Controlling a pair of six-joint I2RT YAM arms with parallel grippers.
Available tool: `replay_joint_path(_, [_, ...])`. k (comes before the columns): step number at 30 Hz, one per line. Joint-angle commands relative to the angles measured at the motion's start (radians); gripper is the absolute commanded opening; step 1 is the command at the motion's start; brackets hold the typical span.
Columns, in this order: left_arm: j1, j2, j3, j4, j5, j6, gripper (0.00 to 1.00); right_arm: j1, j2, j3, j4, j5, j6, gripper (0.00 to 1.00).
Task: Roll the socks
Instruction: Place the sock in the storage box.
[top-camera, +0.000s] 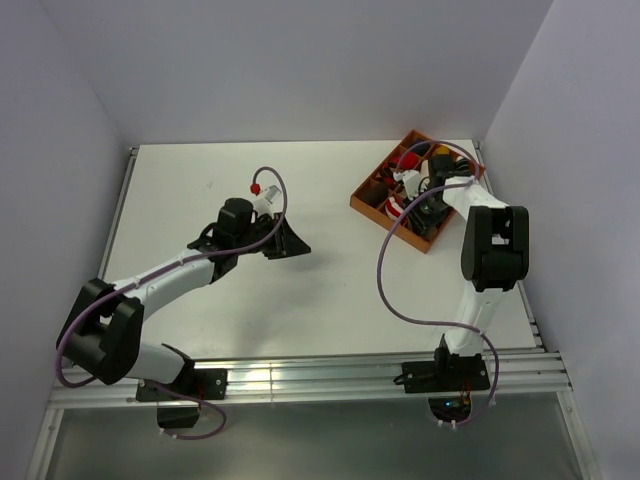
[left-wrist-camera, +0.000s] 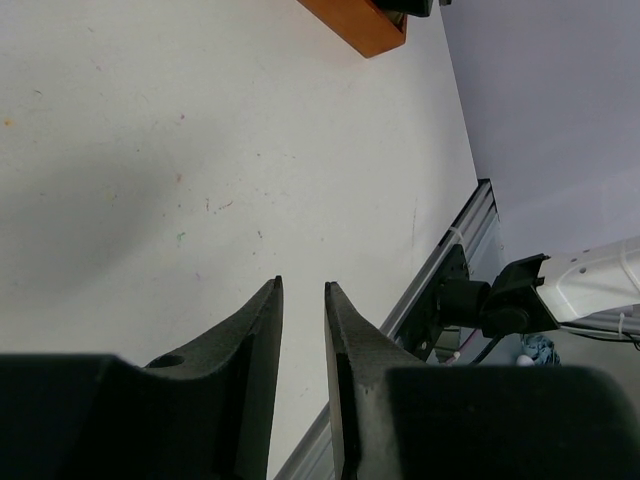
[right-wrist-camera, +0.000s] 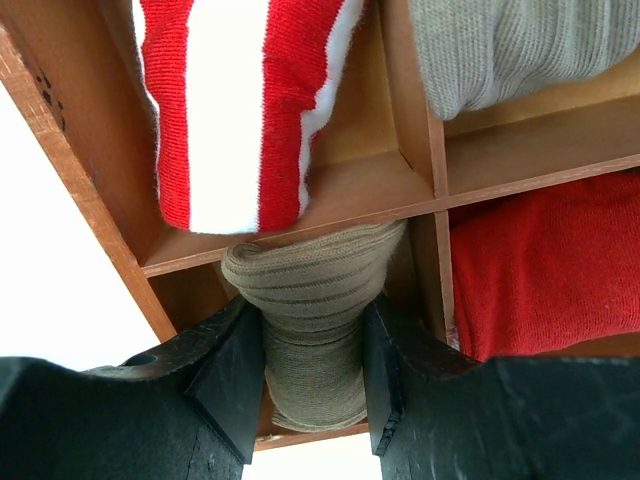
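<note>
My right gripper (right-wrist-camera: 311, 318) is shut on the tan-brown sock (right-wrist-camera: 310, 262). That sock is bunched into a roll and sits in the near compartment of the wooden tray (right-wrist-camera: 400, 185). The red-and-white striped sock (right-wrist-camera: 235, 100) lies in the compartment just beyond it. From above, the right gripper (top-camera: 425, 207) is down inside the tray (top-camera: 368, 203) at the back right. My left gripper (top-camera: 297, 246) hovers over the middle of the table. Its fingers (left-wrist-camera: 262, 330) stand a narrow gap apart with nothing between them.
The tray also holds a grey roll (right-wrist-camera: 520, 50) and a red roll (right-wrist-camera: 550, 260) in the right-hand compartments. The left wrist view shows the tray's corner (left-wrist-camera: 362, 25), the table's metal edge rail (left-wrist-camera: 445, 255) and the right arm's base (left-wrist-camera: 495, 300).
</note>
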Motion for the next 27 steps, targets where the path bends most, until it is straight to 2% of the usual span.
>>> replay_joint_path(1, [0.004,0.001,0.024,0.002,0.020,-0.002,0.29,-0.010,0.025,0.026,-0.162,-0.043,0.044,0.24])
replay_joint_path(6, [0.004,0.005,0.027,0.002,0.025,0.001,0.29,-0.015,0.015,0.082,-0.196,-0.046,0.056,0.40])
replay_joint_path(11, [0.004,0.011,0.028,0.001,0.029,0.001,0.29,-0.024,0.027,0.139,-0.247,-0.050,0.053,0.48])
replay_joint_path(17, [0.004,0.011,0.028,0.001,0.036,0.001,0.30,-0.031,0.041,0.190,-0.303,-0.058,0.038,0.56])
replay_joint_path(24, [0.004,0.014,0.025,0.002,0.039,0.000,0.29,-0.034,0.022,0.202,-0.313,-0.073,0.030,0.59])
replay_joint_path(25, [0.004,0.014,0.027,0.002,0.039,0.000,0.29,-0.034,0.022,0.207,-0.322,-0.075,0.030,0.68])
replay_joint_path(27, [0.004,0.012,0.025,0.002,0.039,0.001,0.29,-0.036,0.021,0.217,-0.336,-0.090,0.024,0.74])
